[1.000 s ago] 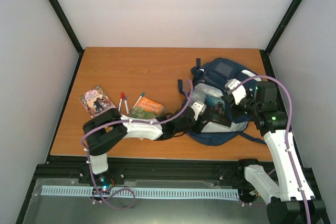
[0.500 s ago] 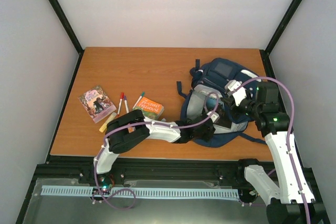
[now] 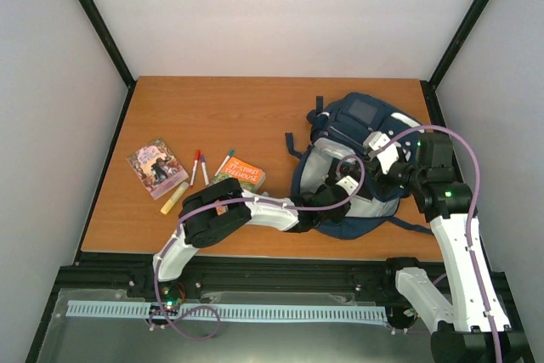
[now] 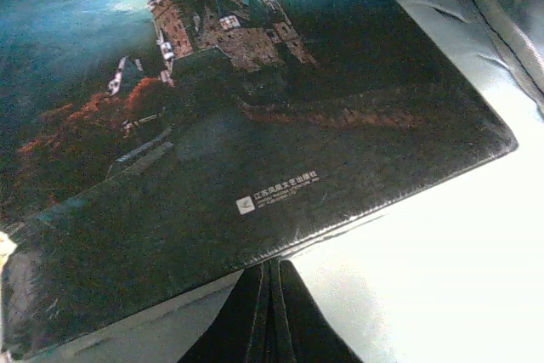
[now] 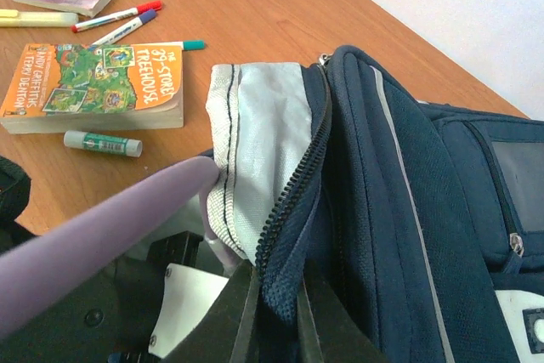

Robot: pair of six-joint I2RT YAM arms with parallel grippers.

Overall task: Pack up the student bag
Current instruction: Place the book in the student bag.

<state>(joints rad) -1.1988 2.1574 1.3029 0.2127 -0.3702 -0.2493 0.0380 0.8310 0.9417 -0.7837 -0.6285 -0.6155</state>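
The left hand has its two dark fingers pressed together with nothing between them. It sits at the near edge of a dark book with a castle on its glossy, wrapped cover. From above, this hand is inside the open mouth of the bag.

The navy bag lies at the right of the counter, near its front edge, with its mouth facing left. The right hand is pinched shut on the bag's zipped rim and lifts it so the grey lining shows.

Likely risks, judged from this view:

- **Dark book:** its cover looks slick. A push from the closed fingers could slide under or off its edge instead of driving it deeper.
- **Rim:** the right hand's hold is narrow. If the fabric slips out, the mouth may fall over the left hand and the book.
- **Cable:** the purple cable of the left arm crosses the mouth beside the zipper teeth. It could catch there when the arm pulls back and drag the bag along.

To the left lie things not yet packed:

- An orange book, with a glue stick just beside it.
- A yellow marker, just beside the left arm's elbow. A swing of that arm could knock it or the orange book.
- Red, blue and green pens.
- Farthest left, a purple book.
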